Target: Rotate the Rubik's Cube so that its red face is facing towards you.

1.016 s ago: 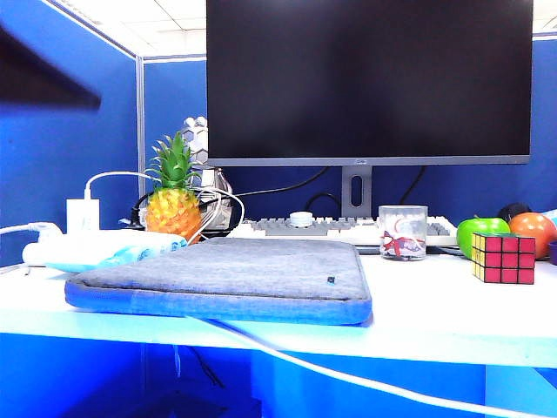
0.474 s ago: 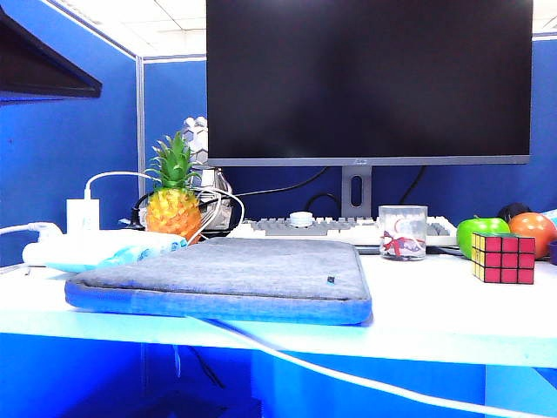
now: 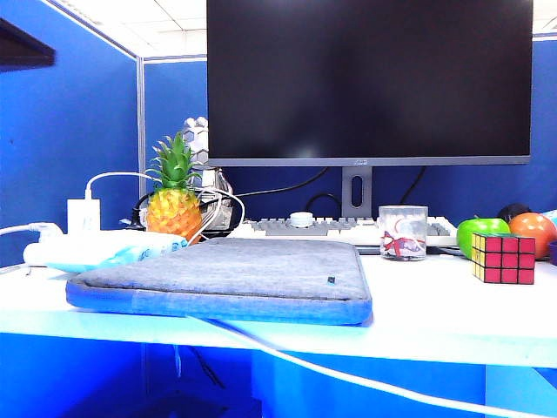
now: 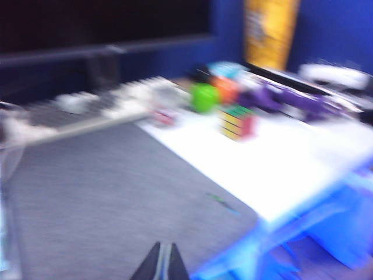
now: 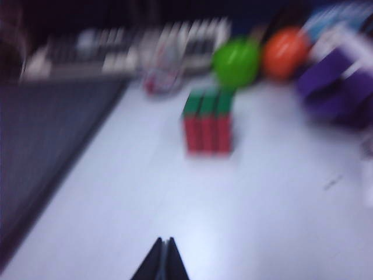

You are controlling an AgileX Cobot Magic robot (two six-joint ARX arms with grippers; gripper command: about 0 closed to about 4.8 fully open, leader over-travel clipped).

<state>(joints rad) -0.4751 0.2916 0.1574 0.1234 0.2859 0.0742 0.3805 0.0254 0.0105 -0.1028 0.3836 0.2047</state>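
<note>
Rubik's Cube (image 3: 504, 258) shows red face (image 3: 509, 259) frontward; left gripper (image 4: 162, 263) and right gripper (image 5: 164, 256) jaws pressed together.

— Where do I find the Rubik's Cube (image 3: 504, 258) relative to the monitor (image 3: 369, 81)?

— On the desk (image 3: 435, 313), below its right corner, just before the apple (image 3: 480, 232).

— And my grippers?

— Left gripper (image 4: 163, 263), jaws together, over the sleeve (image 3: 228, 279) before the monitor; right gripper (image 5: 164, 261), likewise closed, over bare desk, cube beyond it.
</note>
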